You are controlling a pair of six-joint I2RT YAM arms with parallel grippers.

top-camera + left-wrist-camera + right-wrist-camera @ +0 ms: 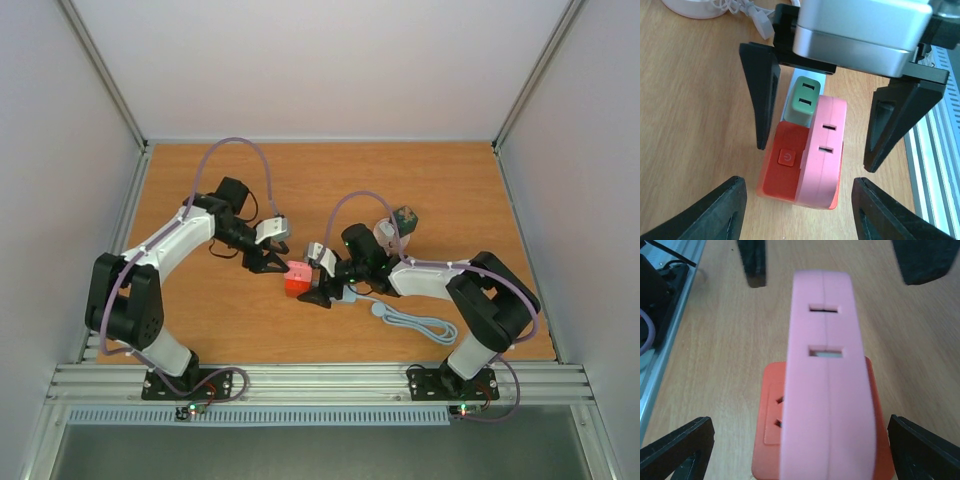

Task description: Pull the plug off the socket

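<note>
1. The right gripper (800, 440) is hanging wide open at the right side of the red socket (782, 165). Its fingers (677, 450) are standing clear on either side of the pink plug (827, 390) and gripping nothing.
2. The right arm (440, 278) is reaching in low from its base, its forearm running leftward over the counter (230, 330). A pale cable (415, 322) is lying just beside it.
3. The socket is sitting on the counter between the two grippers. The pink plug is seated in it, with a green plug (802, 100) beside that.
4. The left gripper (270, 262) is facing the socket from the left side. Its fingers (715, 212) are spread wide, holding nothing, with gaps showing on both flanks.
5. The left arm (170, 240) is bending at the elbow, its wrist angling toward the centre.
</note>
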